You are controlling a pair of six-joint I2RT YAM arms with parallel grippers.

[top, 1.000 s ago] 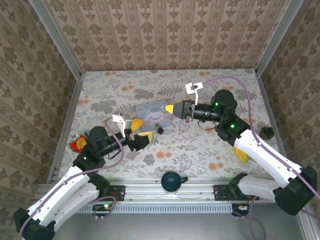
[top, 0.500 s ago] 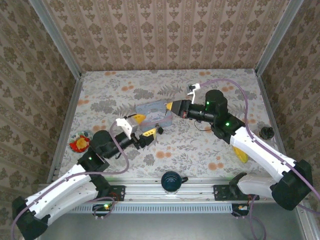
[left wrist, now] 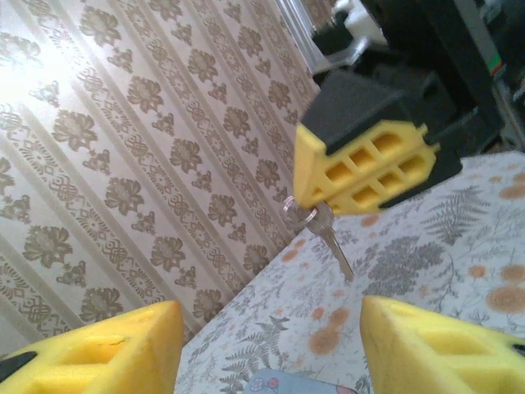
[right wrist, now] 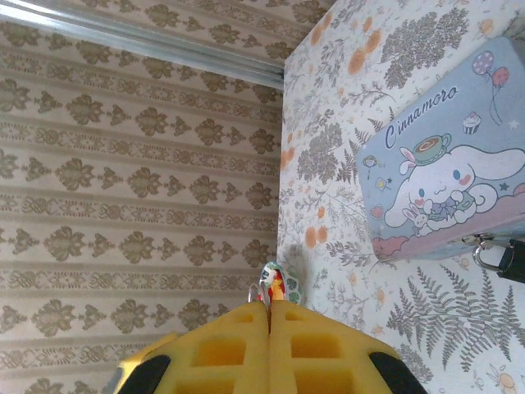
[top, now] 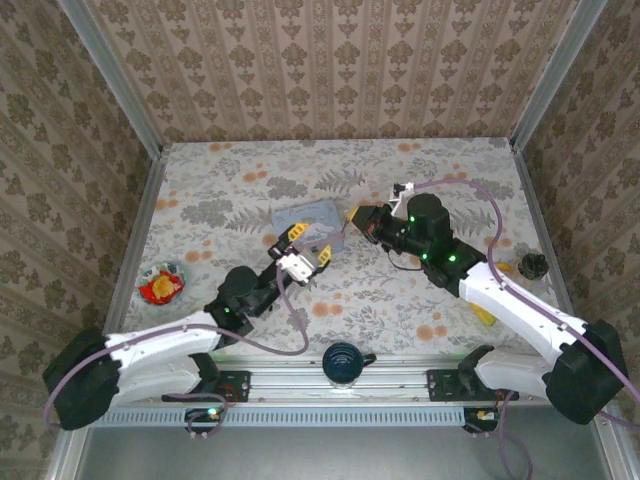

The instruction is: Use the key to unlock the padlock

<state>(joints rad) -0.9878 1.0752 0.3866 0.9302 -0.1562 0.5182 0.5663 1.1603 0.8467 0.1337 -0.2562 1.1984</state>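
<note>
Two tools: right tool (right wrist: pixel 269 312) clamps key (left wrist: pixel 332 242); left tool (left wrist: pixel 271 336) agape near padlock (right wrist: pixel 510 258) at tin (right wrist: pixel 443 164).

We see a pale blue rectangular cartoon tin (top: pixel 310 218) mid-table, a dark blue mug (top: pixel 343 362) at the near edge, a black round knob (top: pixel 532 265) far right, a red-and-yellow wrapper (top: pixel 162 284) far left

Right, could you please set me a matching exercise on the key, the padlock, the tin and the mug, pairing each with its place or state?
Things:
1. key
2. padlock
3. Cinnamoroll tin
4. dark mug

Places or states:
A. at the near edge of the table, midway across
B. pale blue, lying flat
C. dangling from the shut right gripper
D. dark, at the tin's side

Pairs: 1-C; 2-D; 3-B; 4-A
</note>
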